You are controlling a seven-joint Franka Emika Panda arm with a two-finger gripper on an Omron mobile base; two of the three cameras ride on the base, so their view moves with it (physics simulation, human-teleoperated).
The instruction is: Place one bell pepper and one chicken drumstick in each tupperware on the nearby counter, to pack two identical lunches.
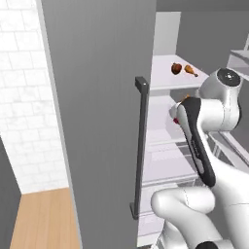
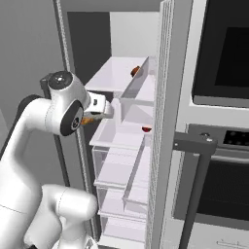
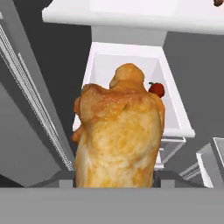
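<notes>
Drumstick (image 3: 118, 131) sits dead centre and large in the hand view, rising straight up from between the finger tips at the bottom edge, so the jaws are closed on the chicken drumstick, with its long axis running along the gripper's own line, away from the camera. In the right base view the gripper (image 2: 108, 110) stands left of centre, at the mouth of the open fridge (image 2: 127, 141), with an orange sliver of the meat showing just under the wrist. A bell pepper (image 3: 156, 89) lies beyond and to the right of the held piece, on a white shelf (image 3: 175, 118); the same red spot shows mid-frame in the right base view. On the upper shelf, in the upper right of the left base view, a second bell pepper (image 1: 176, 68) and a second chicken drumstick (image 1: 191, 70) rest side by side, perhaps touching, though they are too small to be sure. Judging by this, the carry to a tupperware comes next, which means backing out past the fridge door (image 1: 97, 121) on the right.
</notes>
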